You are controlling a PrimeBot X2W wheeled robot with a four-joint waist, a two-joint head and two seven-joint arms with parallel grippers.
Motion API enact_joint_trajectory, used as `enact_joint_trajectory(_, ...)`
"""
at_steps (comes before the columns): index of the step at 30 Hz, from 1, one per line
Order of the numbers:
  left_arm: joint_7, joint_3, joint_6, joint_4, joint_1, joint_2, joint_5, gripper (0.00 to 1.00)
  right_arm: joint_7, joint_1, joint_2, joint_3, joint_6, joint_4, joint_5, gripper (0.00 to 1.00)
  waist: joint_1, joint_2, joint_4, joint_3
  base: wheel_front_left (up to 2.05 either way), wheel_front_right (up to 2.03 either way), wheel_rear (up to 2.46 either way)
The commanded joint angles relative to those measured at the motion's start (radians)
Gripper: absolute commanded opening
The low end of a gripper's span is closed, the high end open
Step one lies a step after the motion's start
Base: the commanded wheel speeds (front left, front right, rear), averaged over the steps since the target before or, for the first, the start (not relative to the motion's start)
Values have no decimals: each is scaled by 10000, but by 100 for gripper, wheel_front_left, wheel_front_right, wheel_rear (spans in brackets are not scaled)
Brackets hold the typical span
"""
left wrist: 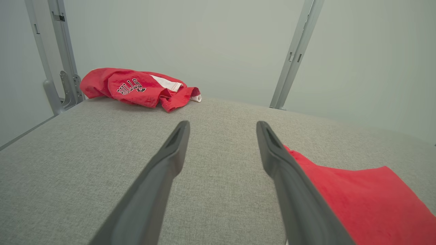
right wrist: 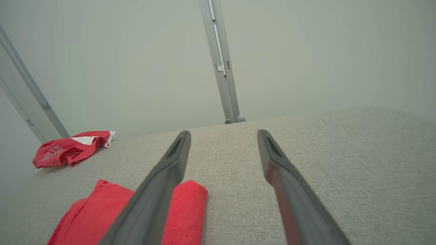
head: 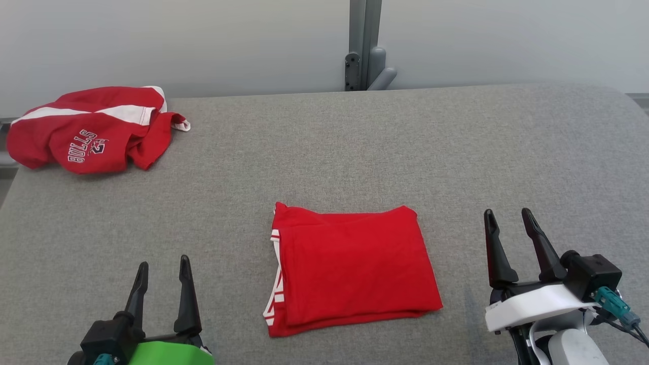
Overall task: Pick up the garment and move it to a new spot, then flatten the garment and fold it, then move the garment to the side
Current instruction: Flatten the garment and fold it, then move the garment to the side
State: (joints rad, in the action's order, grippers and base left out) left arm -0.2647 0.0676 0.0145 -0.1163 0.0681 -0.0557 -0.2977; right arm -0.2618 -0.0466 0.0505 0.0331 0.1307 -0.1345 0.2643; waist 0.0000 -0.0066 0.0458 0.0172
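- Red folded garment [head: 350,271] lies flat on the near half of the grey padded table [head: 355,152], about midway between left and right. It is a tidy rectangle with its white-striped hem [head: 275,284] stacked along the left edge. I read the flattening and folding as done, with only the move to the side left.
- My left gripper [head: 164,260] hovers at the near left, fingers spread wide with nothing between them. It is apart from the garment's left edge, and in its wrist view the cloth shows beyond the right-hand finger, none of it inside the gap.
- My right gripper [head: 507,211] sits at the near right, equally wide open and empty, near the garment's right edge but clear of it.
- I judge the two flank the stack so each can take one side. Carried by a single corner, the folds would likely sag and come undone.
- A crumpled Bulls shirt [head: 91,129] is heaped at the far left corner, well apart from the folded piece. I cannot tell whether it is waiting its turn or set aside.
- For the next move I would go in low and pinch every layer together. The risk is catching only the top layer and peeling the fold open.
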Motion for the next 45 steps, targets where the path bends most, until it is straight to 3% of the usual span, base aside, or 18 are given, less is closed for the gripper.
enact_joint_trajectory(1, 4, -51, 44, -35, -71, 12, 117, 100, -37, 15, 1, 19, 0, -3, 94, 100, 0, 66, 9, -6, 0, 0, 0)
enact_joint_trajectory(11, 4, -88, 102, -65, -130, 32, 156, 100, 62, -186, 4, 70, 0, -288, -90, 100, 0, 66, 71, 45, 0, 0, 0)
enact_joint_trajectory(20, 4, -16, 108, -112, -337, 47, 153, 100, 1926, -1029, 160, 563, 0, -1655, 76, 100, 0, 66, 400, 307, 0, 0, 0)
enact_joint_trajectory(30, 4, 167, -27, -37, -489, 48, -13, 100, 3823, -2098, 1033, 1381, 0, -3339, 2171, 100, 0, 66, 972, 757, 0, 0, 0)
enact_joint_trajectory(42, 4, 295, -102, -56, -692, 45, -125, 100, 5385, -3090, 1791, 2841, 0, -4219, 4760, 100, 0, 66, 1435, 1187, 0, 0, 0)
enact_joint_trajectory(43, 4, 294, -99, -66, -713, 45, -133, 100, 5398, -3151, 1858, 2955, 0, -4250, 4896, 87, 0, 66, 1448, 1206, 0, 0, 0)
enact_joint_trajectory(44, 4, 293, -92, -74, -732, 47, -138, 100, 5371, -3223, 1927, 3070, 0, -4276, 5004, 51, 0, 66, 1460, 1224, 0, 0, 0)
enact_joint_trajectory(45, 4, 293, -92, -74, -732, 47, -138, 100, 5371, -3223, 1927, 3070, 0, -4276, 5004, 51, 0, 66, 1460, 1224, 0, 0, 0)
